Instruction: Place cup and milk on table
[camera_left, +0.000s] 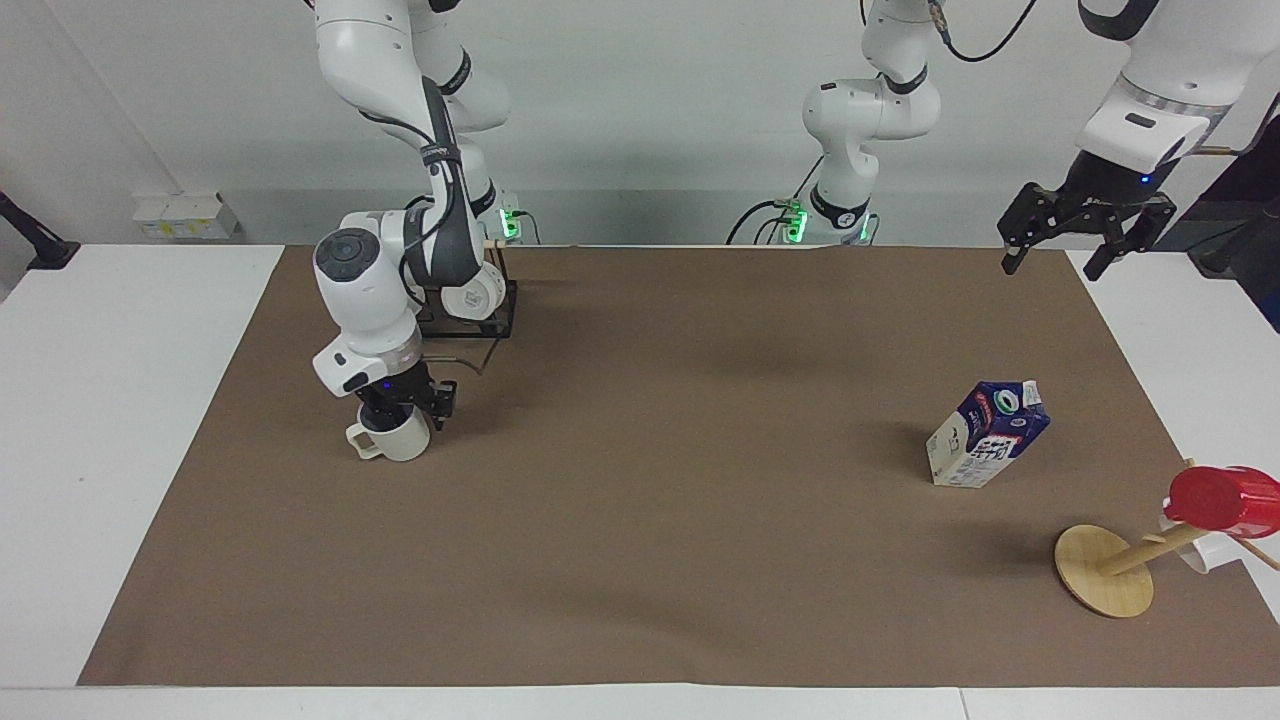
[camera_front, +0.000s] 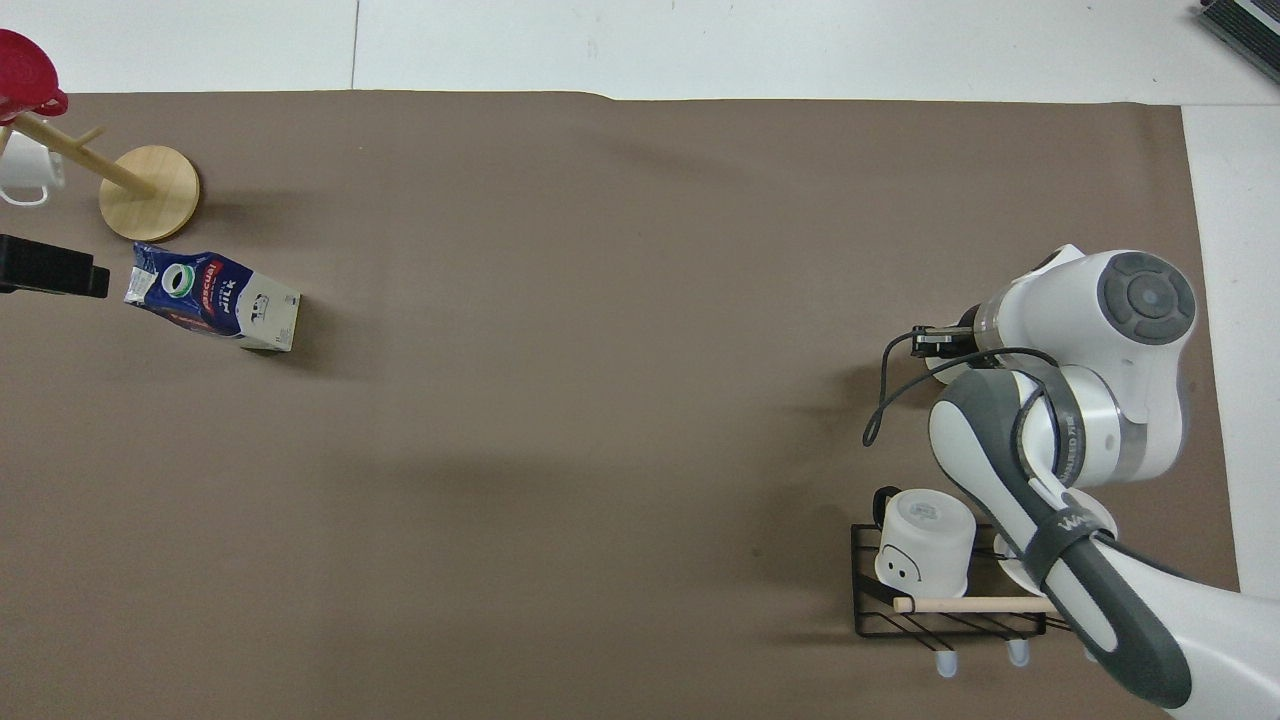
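The beige-white cup (camera_left: 398, 440) stands upright on the brown mat (camera_left: 680, 520) of the white table (camera_left: 120, 400), toward the right arm's end, its handle pointing to that end. My right gripper (camera_left: 405, 408) is down on the cup's rim from above and hides its mouth. In the overhead view the right arm covers the cup. The blue and white milk carton (camera_left: 988, 435) stands on the mat toward the left arm's end; it also shows in the overhead view (camera_front: 212, 300). My left gripper (camera_left: 1050, 262) hangs open and empty, high over the mat's corner at its own end.
A black wire rack (camera_left: 495, 318) with two glossy white mugs (camera_front: 925, 545) stands nearer to the robots than the cup. A wooden mug tree (camera_left: 1105, 570) bearing a red cup (camera_left: 1220, 497) stands farther from the robots than the milk.
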